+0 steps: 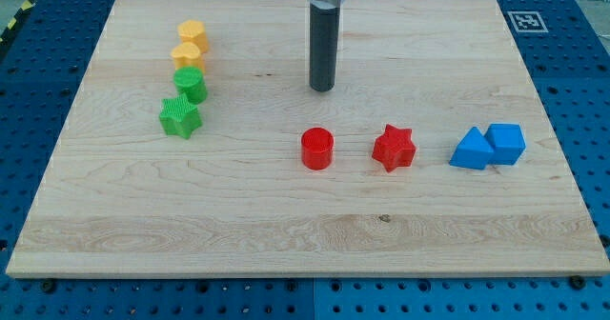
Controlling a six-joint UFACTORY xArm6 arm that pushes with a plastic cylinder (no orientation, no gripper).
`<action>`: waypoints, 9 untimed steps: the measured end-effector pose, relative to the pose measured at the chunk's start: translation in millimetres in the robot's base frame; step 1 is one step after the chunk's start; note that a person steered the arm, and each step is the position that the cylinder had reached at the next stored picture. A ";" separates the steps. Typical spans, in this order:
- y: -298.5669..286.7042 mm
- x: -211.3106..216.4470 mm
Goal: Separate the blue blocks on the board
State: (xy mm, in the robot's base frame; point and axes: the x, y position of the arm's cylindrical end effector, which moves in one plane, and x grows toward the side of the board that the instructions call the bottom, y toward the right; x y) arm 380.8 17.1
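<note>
Well — blue blocks (488, 146) touching, my tip (322, 89) apart

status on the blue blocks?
My tip over bare board, above the red cylinder. Blue triangle and blue cube touching, unseparated. Red star near path.

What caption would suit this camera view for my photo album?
My tip rests mid-board, above the red cylinder, far from the touching blue triangular block and blue cube at the view's right.
</note>
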 end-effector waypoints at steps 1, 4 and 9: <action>3.0 0.0; 204.4 28.6; 205.2 146.5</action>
State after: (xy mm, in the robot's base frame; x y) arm 527.3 222.3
